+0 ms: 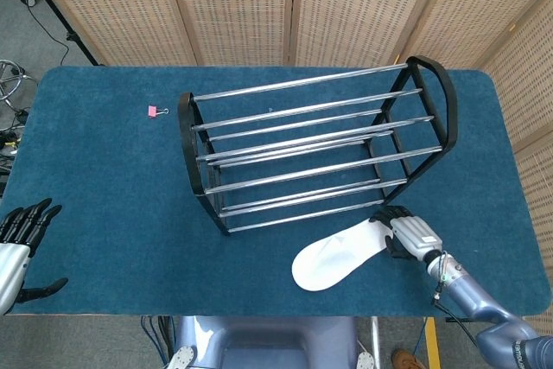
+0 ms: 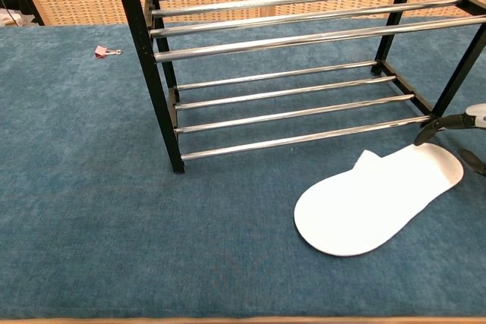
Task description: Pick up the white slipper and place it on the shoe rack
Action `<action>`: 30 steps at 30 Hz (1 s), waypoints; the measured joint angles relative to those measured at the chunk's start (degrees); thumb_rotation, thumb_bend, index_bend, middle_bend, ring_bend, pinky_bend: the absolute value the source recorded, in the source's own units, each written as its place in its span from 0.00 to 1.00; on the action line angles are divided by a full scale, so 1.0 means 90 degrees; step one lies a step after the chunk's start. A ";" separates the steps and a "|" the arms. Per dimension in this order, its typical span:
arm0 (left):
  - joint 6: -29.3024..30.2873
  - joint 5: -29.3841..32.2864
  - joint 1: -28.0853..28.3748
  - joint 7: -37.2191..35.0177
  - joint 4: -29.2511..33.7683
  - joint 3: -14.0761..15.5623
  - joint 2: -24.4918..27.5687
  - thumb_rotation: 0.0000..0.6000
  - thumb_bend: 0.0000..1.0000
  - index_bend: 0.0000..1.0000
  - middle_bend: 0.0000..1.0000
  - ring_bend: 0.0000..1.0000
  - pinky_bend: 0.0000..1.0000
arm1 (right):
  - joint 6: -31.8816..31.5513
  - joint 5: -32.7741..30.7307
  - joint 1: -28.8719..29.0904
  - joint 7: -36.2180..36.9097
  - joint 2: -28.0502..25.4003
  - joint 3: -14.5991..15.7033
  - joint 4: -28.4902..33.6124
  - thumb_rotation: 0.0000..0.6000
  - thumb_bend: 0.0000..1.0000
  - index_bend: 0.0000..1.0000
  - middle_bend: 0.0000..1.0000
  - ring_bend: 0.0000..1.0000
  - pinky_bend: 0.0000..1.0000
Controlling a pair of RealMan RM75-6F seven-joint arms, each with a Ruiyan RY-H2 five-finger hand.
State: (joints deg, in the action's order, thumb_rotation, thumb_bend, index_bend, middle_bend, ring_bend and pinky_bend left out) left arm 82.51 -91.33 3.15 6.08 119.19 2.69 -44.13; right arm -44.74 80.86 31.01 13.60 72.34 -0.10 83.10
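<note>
Right now my right hand [image 1: 399,232] sits at the heel end of the white slipper [image 1: 335,257], its dark fingers wrapped over that end, so I read it as holding the slipper, though in the chest view only a curved black finger [image 2: 444,123] and a sliver of the hand [image 2: 472,138] show at the frame's edge and I cannot see the full hold. The slipper lies flat on the blue tabletop [image 1: 104,205], sole side up as far as I can tell, stretching away from my right hand toward the near edge with its rounded toe farthest from the fingers. Just beyond the hand stands the shoe rack [image 1: 315,146], a black frame with chrome bars in tiers; its lowest bar runs close beside the slipper's heel end, but the slipper rests on the tabletop, not on the rack. In the chest view the slipper [image 2: 376,199] lies in front of the rack's [image 2: 288,58] bottom rails, apart from them. My left hand [image 1: 24,239] hovers well away at the opposite side of the tabletop, fingers spread apart and holding nothing. Far from both hands, past the rack's left end, a small pink binder clip [image 1: 154,111] lies on the tabletop.
</note>
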 measured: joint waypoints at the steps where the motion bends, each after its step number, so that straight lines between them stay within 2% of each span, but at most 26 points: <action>1: 0.0007 0.0000 -0.0003 0.0003 0.0002 0.0000 -0.0001 1.00 0.00 0.00 0.00 0.00 0.00 | -0.0005 -0.0010 -0.0005 -0.0008 -0.0004 0.0007 0.0005 1.00 0.75 0.20 0.18 0.07 0.02; 10: 0.0004 -0.0016 -0.0006 0.0037 0.0007 0.0006 -0.0016 1.00 0.00 0.00 0.00 0.00 0.00 | -0.0127 0.0057 -0.0120 0.0064 -0.0079 0.0139 -0.0014 1.00 0.75 0.24 0.31 0.17 0.11; 19: -0.0010 -0.0018 -0.0009 0.0104 0.0028 0.0018 -0.0038 1.00 0.00 0.00 0.00 0.00 0.00 | -0.0547 0.0426 -0.0328 0.0302 -0.0191 0.0332 -0.0095 1.00 0.75 0.29 0.40 0.26 0.17; 30: -0.0013 -0.0034 -0.0016 0.0163 0.0045 0.0030 -0.0062 1.00 0.00 0.00 0.00 0.00 0.00 | -0.0980 0.1145 -0.0520 0.0498 -0.0531 0.0771 0.0138 1.00 0.75 0.35 0.45 0.35 0.23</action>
State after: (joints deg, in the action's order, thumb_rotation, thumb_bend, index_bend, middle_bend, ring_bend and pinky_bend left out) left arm 82.39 -91.64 3.01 7.55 119.60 2.96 -44.69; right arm -53.56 91.17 26.33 18.08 67.57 6.83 84.35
